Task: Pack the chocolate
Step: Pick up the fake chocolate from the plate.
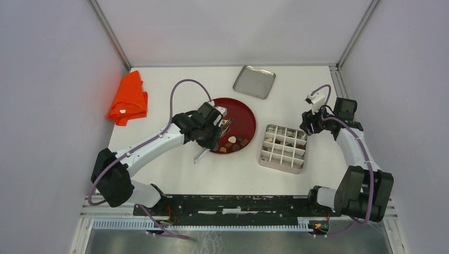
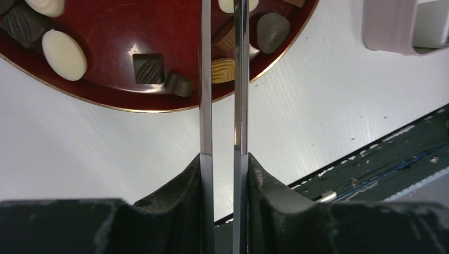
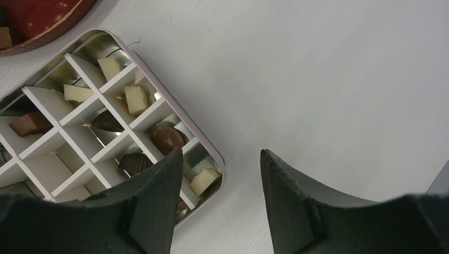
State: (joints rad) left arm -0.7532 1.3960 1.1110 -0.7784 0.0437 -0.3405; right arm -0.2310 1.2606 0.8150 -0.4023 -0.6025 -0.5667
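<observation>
One orange cloth (image 1: 128,99) lies bunched at the far left of the desk (image 1: 222,177), well apart from the work; I judge it has no part in this step. My left gripper (image 2: 223,159) is clamped on a pair of metal tongs (image 2: 205,79), which suit pieces too small for the gripper alone. The thin blades reach out over the near rim of the red plate (image 2: 106,32), where the loose chocolate (image 2: 63,53) lies. A tan ridged piece (image 2: 222,70) shows between the blades, but their tips run out of view, so I cannot tell whether anything is pinched. Beyond the plate a shallow metal lid (image 1: 254,81) sits apart, leaving the divided box (image 3: 219,164) uncovered for filling. Some cells hold pieces, others are bare. My right gripper (image 3: 221,154) hangs with jaws apart, holding nothing, just beside the box's right edge, not touching it.
</observation>
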